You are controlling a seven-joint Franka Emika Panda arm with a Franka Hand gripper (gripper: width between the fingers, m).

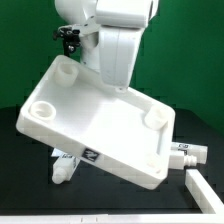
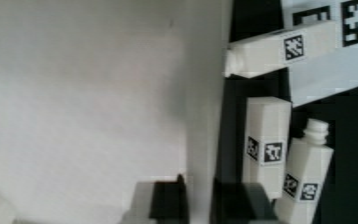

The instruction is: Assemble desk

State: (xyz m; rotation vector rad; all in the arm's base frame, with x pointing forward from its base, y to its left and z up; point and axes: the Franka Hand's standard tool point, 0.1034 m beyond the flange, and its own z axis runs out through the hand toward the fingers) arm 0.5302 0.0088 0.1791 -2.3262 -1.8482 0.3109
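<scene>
While the gripper clenches the white plastic tabletop panel, all sockets are empty. White square-bar legs lie loose at four o'clock.

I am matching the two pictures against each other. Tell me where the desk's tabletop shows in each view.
Exterior view: the tabletop lies tilted across the middle of the picture.
Wrist view: the tabletop is the broad white surface that fills most of the picture, seen close up.
Shared landmark: the white legs with tag stickers, lying just off the tabletop's edge in both views.
</scene>
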